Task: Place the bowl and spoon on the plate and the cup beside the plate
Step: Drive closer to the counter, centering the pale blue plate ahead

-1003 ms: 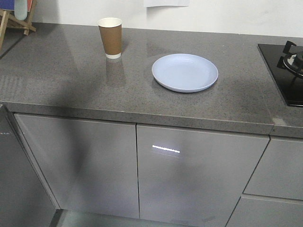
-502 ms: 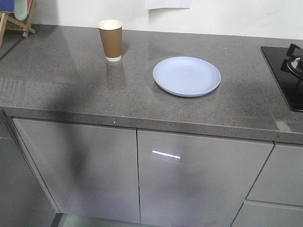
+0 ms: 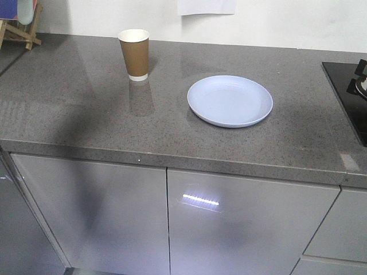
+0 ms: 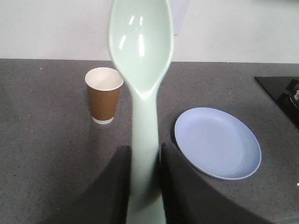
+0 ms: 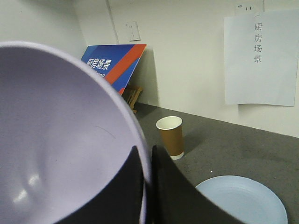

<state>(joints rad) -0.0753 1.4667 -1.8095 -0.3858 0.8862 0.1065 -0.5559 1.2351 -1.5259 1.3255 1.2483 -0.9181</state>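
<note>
In the front view a wooden stand [image 3: 20, 31] sits at the upper left corner of a grey speckled stone countertop [image 3: 69, 109]. To its right the cup [image 3: 133, 53] stands upright, a tapered brown paper shape with a white rim and base band, its reflection lying on the polished stone. Right of it and well apart lies the plate [image 3: 230, 101], round, shallow and pale blue with a matte look. A black gas hob [image 3: 350, 91] cuts in at the right edge. Glossy grey cabinet doors [image 3: 97, 212] fill the lower frame, and a sheet of paper [image 3: 206, 6] hangs on the wall at top centre. The left wrist view shows the spoon [image 4: 140, 70]: pale mint, smooth plastic, its oval head at top centre with glints in the hollow. The left gripper [image 4: 145, 149] is closed narrowly on its handle, dark fingers [image 4: 114, 186] pressing from both sides. The spoon is above the counter, with the cup to its left in the frame and the plate to its lower right. Only the right wrist view shows the bowl [image 5: 60, 140], a glossy lavender curve filling the left half. Its rim is pinched by the right gripper [image 5: 145, 154], one dark finger [image 5: 175, 196] outside the wall and one inside. This view also shows a blue and red signboard [image 5: 112, 65] leaning at upper left, a wall socket [image 5: 133, 30], the cup at centre, the plate at lower right, and printed characters on the paper at upper right.
</note>
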